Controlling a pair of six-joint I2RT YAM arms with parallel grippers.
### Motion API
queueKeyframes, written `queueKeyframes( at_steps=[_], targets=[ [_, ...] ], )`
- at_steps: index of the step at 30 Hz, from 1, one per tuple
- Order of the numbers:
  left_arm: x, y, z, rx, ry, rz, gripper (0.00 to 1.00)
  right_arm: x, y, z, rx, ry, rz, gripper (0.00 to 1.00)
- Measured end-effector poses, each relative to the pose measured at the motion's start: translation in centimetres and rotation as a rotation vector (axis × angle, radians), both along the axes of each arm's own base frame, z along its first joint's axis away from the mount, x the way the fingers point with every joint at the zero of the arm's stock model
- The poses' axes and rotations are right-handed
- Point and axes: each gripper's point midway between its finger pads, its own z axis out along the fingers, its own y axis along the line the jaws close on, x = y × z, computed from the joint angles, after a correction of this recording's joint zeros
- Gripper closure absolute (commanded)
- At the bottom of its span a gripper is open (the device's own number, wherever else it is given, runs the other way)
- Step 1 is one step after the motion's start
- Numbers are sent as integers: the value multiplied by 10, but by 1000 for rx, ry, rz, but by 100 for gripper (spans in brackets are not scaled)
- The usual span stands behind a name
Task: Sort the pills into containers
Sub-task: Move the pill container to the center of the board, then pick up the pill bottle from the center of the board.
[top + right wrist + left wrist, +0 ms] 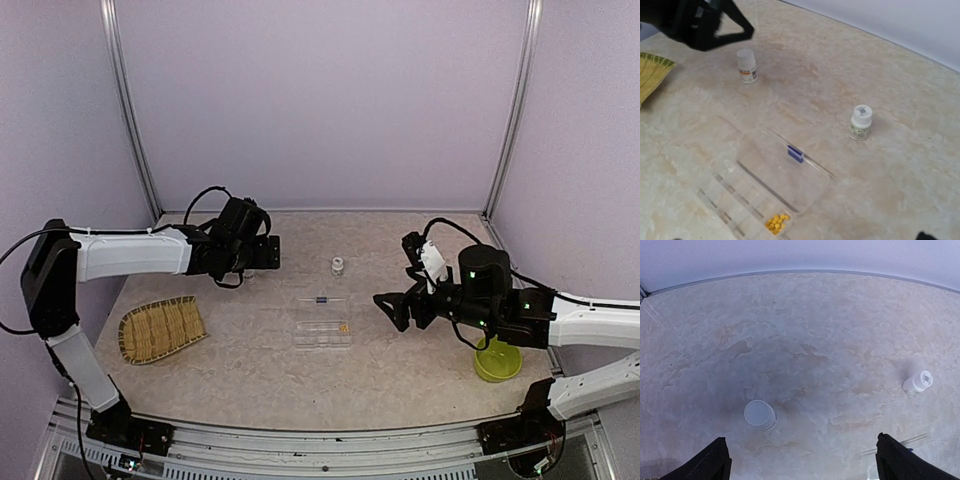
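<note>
I find yellow pills (pixel 776 222) in one compartment of the box (pixel 730 197); left tool (pixel 802 456) and right tool (pixel 392 308) wide, empty; sorting likely unfinished.

You have a beige, marble-patterned table (pixel 420 385) closed in by pale lilac walls (pixel 320 100), with metal posts (pixel 130 110) at the back corners. In the top view, a woven bamboo tray (pixel 162 330) lies flat at about 8 o'clock on the table. A lime-green bowl (pixel 497 362) sits at about 4 o'clock, near the right edge. A small white bottle (pixel 338 265) stands upright just toward 12 o'clock from the middle, and its cap carries a dark printed square. In the right wrist view you'll find a second white bottle (pixel 746 65) with an orange band on its label. It stands upright at about 10 o'clock from the first, well apart from it.
</note>
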Motion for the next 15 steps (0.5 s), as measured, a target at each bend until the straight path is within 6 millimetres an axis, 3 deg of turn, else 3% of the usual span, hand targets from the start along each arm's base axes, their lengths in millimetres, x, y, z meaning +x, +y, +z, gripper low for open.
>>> queueKeyframes(
  at_steps=[8,15],
  targets=[
    [37,31,-48,144,77,62,23,-2,1,1,6,4,12,0],
    [50,50,-79,138,155,58,37,-2,1,2,9,4,15,0]
  ],
)
